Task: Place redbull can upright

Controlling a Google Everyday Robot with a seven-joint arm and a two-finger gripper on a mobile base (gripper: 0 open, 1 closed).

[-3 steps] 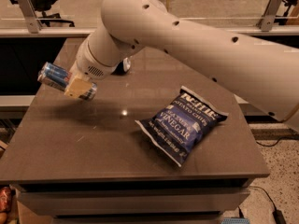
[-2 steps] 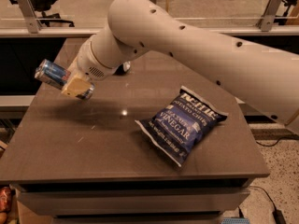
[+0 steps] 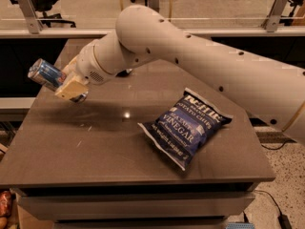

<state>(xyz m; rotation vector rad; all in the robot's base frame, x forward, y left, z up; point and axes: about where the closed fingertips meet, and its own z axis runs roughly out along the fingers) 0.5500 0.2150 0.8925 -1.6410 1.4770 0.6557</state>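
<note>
The redbull can (image 3: 45, 74) is slim, silver and blue with a silver top. It is held tilted, top pointing up and to the left, above the far left part of the dark table (image 3: 95, 142). My gripper (image 3: 69, 86) is shut on the can, its tan fingers (image 3: 71, 88) clamped around the can's lower half. The can's bottom end pokes out below the fingers. The big white arm reaches in from the right, across the table's back.
A dark blue bag of salt-and-vinegar chips (image 3: 186, 126) lies flat right of the table's middle. The table's left edge is just below the can. A rail and office chairs stand behind the table.
The gripper with the can has moved a little left and back. The can's tilt has stayed much the same.
</note>
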